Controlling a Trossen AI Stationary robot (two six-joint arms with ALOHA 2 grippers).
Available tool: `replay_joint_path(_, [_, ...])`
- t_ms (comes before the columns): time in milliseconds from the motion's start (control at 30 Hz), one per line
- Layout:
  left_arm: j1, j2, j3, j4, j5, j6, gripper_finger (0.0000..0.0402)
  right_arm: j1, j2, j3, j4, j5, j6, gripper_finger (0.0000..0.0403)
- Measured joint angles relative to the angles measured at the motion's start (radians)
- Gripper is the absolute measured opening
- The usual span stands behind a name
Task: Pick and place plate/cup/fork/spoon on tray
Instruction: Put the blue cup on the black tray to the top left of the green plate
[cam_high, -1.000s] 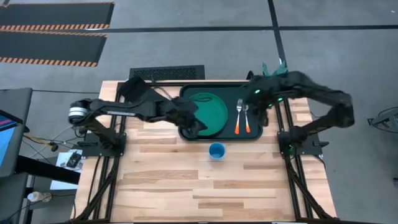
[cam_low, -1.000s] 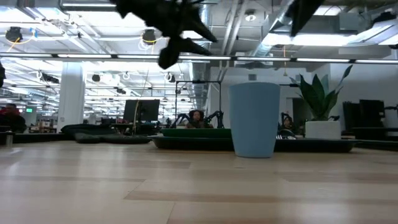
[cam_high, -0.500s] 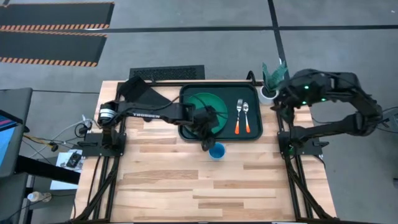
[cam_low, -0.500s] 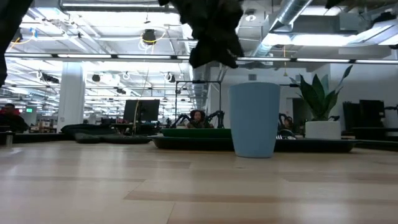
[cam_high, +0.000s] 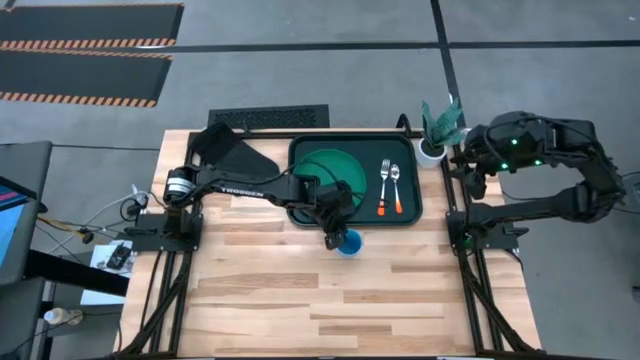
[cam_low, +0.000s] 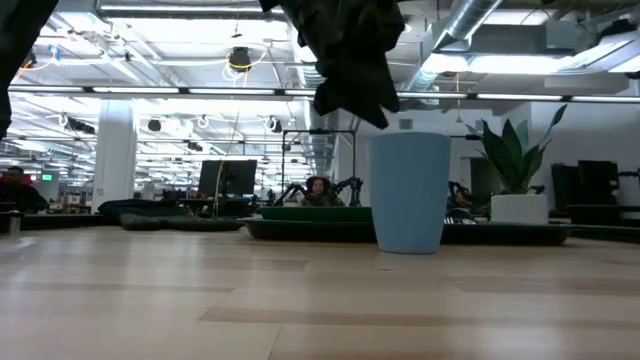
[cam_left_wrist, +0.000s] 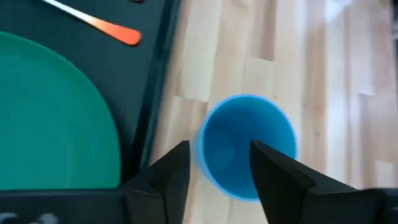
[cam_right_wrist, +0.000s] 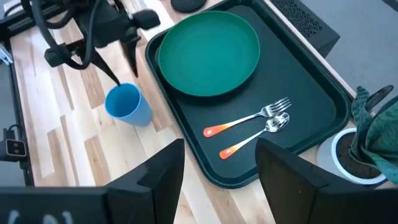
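Observation:
The blue cup (cam_high: 349, 243) stands upright on its base on the wooden table, just off the tray's near edge; it also shows in the left wrist view (cam_left_wrist: 249, 146) and the low view (cam_low: 408, 190). My left gripper (cam_left_wrist: 217, 149) is open and hangs just above the cup (cam_low: 355, 100), touching nothing. The green plate (cam_high: 335, 172), the fork (cam_high: 383, 185) and the spoon (cam_high: 396, 185) lie in the dark tray (cam_high: 410, 142). My right gripper (cam_right_wrist: 217, 152) is open and empty, off the table's far right (cam_high: 472, 168).
A white pot with a green plant (cam_high: 432, 148) stands at the tray's right far corner, close to my right arm. Bare wooden table (cam_high: 330, 300) lies on the near side of the cup.
My left gripper has gone from above the plate toward the table's near edge and a little right, ending over the cup and slightly lower. My right gripper has drawn back from the fork and spoon toward the table's right edge. The cup has stayed in place.

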Motion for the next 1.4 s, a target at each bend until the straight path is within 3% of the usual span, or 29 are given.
replay_joint_path(233, [-0.016,0.017,0.001,-0.002,-0.06,0.0,0.0194,0.0,0.001,0.0,-0.005,0.0,0.0,0.022])
replay_joint_path(600, [-0.042,0.086,-0.002,-0.024,-0.077,-0.068,0.0197,0.0,0.0,0.0,-0.007,0.0,-0.003,0.022])
replay_joint_path(767, [-0.043,0.099,-0.002,-0.074,-0.088,-0.094,0.0149,0.0,0.0,0.0,-0.007,0.0,-0.003,0.022])
replay_joint_path(1000, [-0.041,0.098,0.006,-0.073,-0.088,-0.116,0.0013,0.0,0.001,0.0,-0.007,0.0,-0.003,0.022])
replay_joint_path(1200, [-0.017,0.098,0.066,-0.136,0.004,-0.154,0.0003,0.0,0.001,0.0,-0.007,0.0,-0.006,0.022])
replay_joint_path(1300, [0.033,0.098,0.157,-0.254,0.07,-0.112,0.0002,0.0,-0.001,0.0,-0.009,0.0,-0.011,0.022])
replay_joint_path(1400, [0.109,0.098,0.252,-0.403,0.06,-0.065,0.0001,0.0,-0.011,0.0,-0.01,0.003,-0.012,0.022])
